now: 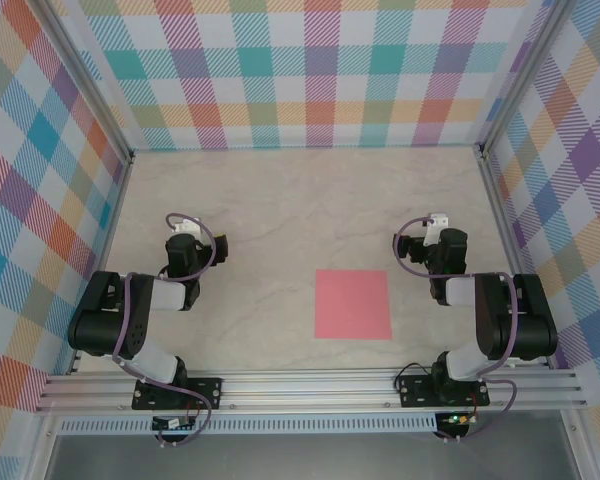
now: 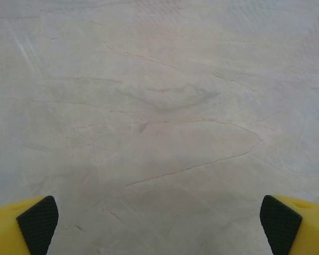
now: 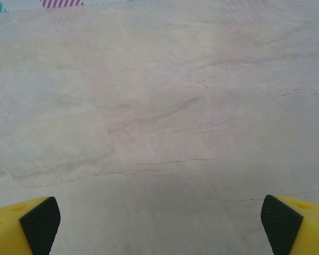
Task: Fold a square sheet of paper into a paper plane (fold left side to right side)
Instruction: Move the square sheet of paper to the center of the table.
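Note:
The square sheet of paper (image 1: 352, 303), salmon-pink and flat, lies unfolded on the marble table (image 1: 280, 210), near the front and right of centre. My left gripper (image 1: 183, 243) hangs well to the left of the sheet. In the left wrist view its yellow fingers (image 2: 26, 228) stand wide apart at the frame's bottom corners, with bare table between them. My right gripper (image 1: 432, 237) sits just beyond the sheet's upper right corner. Its fingers (image 3: 29, 226) are likewise spread wide over bare marble, holding nothing.
Checked cloth walls (image 1: 300, 70) close in the table on three sides. An aluminium rail (image 1: 310, 390) carrying both arm bases runs along the near edge. A strip of checked wall (image 3: 37, 4) shows at the top of the right wrist view.

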{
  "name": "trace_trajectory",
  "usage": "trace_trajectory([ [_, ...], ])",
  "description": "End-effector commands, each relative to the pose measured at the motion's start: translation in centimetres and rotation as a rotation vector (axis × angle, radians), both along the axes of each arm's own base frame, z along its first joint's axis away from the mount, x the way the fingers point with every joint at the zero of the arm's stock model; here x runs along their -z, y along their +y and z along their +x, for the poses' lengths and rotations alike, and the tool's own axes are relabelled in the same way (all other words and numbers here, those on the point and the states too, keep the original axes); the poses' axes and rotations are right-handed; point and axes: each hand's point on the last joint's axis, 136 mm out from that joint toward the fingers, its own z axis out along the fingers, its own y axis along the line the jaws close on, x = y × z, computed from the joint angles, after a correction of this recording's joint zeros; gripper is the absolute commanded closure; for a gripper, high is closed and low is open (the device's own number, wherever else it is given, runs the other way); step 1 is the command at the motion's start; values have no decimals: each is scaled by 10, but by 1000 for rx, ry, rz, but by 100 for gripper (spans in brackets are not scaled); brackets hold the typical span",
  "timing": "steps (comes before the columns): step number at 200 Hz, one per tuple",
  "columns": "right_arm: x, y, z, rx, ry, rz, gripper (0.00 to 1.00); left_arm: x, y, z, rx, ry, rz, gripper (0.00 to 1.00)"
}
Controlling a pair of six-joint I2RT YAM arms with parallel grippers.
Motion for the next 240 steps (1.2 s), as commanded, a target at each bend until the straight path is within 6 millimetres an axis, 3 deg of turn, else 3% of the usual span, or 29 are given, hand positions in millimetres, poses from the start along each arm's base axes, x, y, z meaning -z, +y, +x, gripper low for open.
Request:
trace_trajectory([
  [1, -16, 2, 11, -1, -58, 8, 0, -9, -1, 7, 27, -26, -8, 0],
  [145, -16, 2, 11, -1, -58, 10, 0, -11, 1, 7, 11, -31, -5, 0],
  [160, -18, -2, 11, 23, -53, 10, 0, -23, 11, 5, -51, -21, -2, 0],
  [177, -29, -9, 11, 66, -18, 9, 0, -52, 13, 0, -70, 3, -19, 0],
  [197, -36, -13, 5, 118, 102, 48, 0, -81, 11, -8, -136, 68, -156, 0],
  [219, -39, -6, -4, 165, 281, 164, 0, -94, -29, -14, -47, 172, -380, 0],
  [240, -40, 16, -16, 146, 438, 264, 0, -92, -99, -30, 148, 286, -460, 0],
])
